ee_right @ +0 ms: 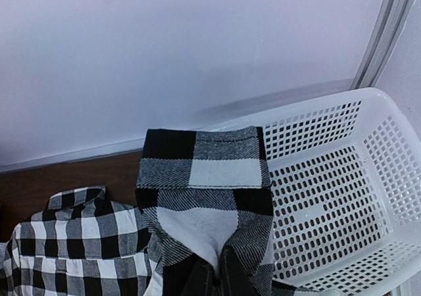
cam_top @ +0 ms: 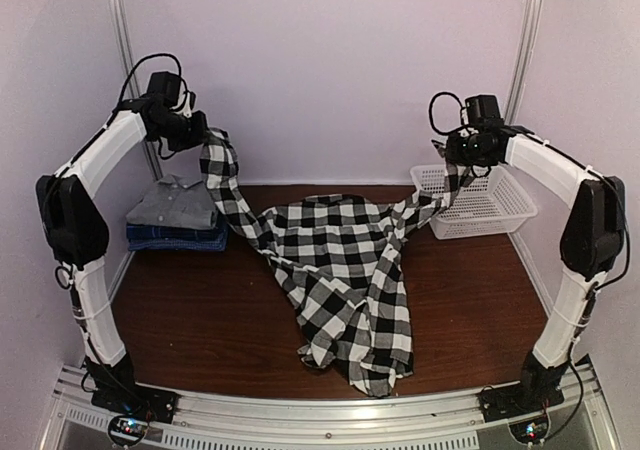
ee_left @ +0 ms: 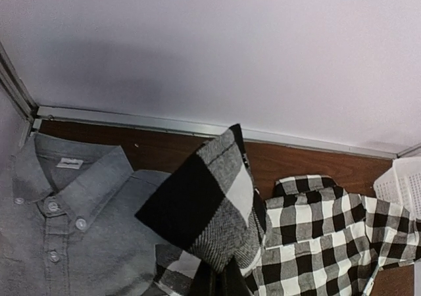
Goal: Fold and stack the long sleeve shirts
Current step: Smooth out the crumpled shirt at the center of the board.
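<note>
1. Shirt body: the plaid shirt [cam_top: 345,280], in large black-and-white check, lies in the middle of the table [cam_top: 200,320]. Its collar points toward the back wall and its bunched hem toward the arm bases, so its long axis runs far to near.
2. Both sleeves stretch outward and upward, one to each side, in a wide V.
3. The left gripper [cam_top: 197,132] is raised high at the far left on a bent arm. It is clenched on one sleeve's cuff, which stands up past the fingers in the left wrist view.
4. The right gripper [cam_top: 462,152] is raised at the far right and pinches the other cuff in the same way.
5. A white mesh basket [cam_top: 500,210] sits at the far right. The lifted sleeve crosses over its left rim, and only its perforated floor shows inside.
6. A folded grey shirt [cam_top: 175,202] rests on the folded blue denim shirts [cam_top: 175,237] at the far left.
</note>
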`<action>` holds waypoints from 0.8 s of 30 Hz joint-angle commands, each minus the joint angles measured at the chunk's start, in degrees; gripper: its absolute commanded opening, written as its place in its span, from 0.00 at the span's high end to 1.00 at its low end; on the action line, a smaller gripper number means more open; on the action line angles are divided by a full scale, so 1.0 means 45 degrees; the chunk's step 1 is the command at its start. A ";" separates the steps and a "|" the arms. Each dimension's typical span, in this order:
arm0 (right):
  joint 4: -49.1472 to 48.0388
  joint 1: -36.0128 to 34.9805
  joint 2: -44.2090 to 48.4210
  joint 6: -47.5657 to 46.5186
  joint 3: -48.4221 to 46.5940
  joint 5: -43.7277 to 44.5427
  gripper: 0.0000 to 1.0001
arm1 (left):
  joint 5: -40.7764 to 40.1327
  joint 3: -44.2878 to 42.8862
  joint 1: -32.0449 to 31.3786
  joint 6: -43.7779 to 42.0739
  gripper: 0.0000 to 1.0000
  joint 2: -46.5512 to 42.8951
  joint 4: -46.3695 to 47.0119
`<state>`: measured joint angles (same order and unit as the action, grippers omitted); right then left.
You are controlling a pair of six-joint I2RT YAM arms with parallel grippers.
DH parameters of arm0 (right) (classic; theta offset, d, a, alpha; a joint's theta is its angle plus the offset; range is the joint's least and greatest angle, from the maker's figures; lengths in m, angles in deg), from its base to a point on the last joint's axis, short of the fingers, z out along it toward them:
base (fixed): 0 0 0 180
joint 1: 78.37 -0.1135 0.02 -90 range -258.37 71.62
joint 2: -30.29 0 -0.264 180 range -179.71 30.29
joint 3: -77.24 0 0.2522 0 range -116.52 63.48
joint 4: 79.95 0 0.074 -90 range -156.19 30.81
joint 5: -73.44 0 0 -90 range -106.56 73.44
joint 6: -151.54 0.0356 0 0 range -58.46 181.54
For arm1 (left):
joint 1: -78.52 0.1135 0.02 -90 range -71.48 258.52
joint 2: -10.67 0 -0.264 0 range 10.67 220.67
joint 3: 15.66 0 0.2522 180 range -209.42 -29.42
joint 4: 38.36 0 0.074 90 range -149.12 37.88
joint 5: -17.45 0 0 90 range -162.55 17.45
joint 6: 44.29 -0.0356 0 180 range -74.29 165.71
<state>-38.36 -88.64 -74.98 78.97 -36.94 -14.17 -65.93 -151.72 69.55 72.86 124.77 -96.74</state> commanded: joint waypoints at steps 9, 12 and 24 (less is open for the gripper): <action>-0.0424 -0.2341 0.1012 -0.0291 0.3438 0.0674 0.85 | 0.0139 0.4392 -0.2339 -0.0173 1.00 0.0045 0.1440; -0.0274 -0.2680 0.1431 -0.0299 0.4097 0.0855 0.70 | -0.0292 0.4780 -0.2703 -0.0281 0.81 -0.0137 0.1364; -0.1145 -0.5189 0.4296 0.0020 0.7797 -0.0947 0.39 | -0.1533 0.6613 -0.4640 0.0244 0.41 -0.1940 0.1216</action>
<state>-40.43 -107.30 -58.57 78.25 -8.05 -13.12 -71.05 -125.10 52.28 72.30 120.71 -93.33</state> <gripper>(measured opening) 0.600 0.591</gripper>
